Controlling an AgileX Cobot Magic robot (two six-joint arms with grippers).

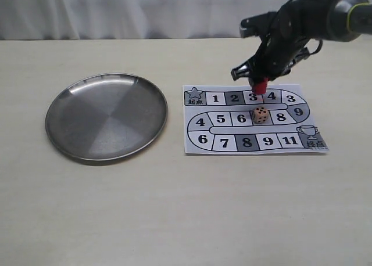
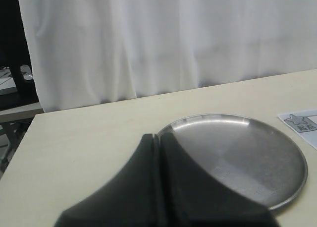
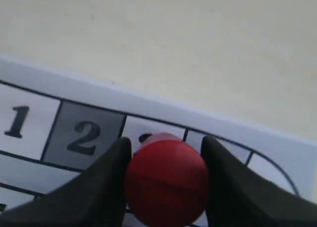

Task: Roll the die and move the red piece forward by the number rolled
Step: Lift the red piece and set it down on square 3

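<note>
The red piece (image 1: 260, 85) is upright over the top row of the paper game board (image 1: 253, 119), around the square marked 3. My right gripper (image 1: 258, 81) is shut on the red piece (image 3: 166, 180), one finger on each side, beside the grey square 2. The beige die (image 1: 260, 115) with dark pips rests on the board's middle row between squares 6 and 8. My left gripper (image 2: 157, 138) is shut with nothing in it, well short of the steel plate (image 2: 277, 162); it is out of the exterior view.
A round steel plate (image 1: 107, 116) lies on the pale table to the left of the board. A white curtain hangs behind the table's far edge. A corner of the board (image 2: 302, 123) shows beside the plate.
</note>
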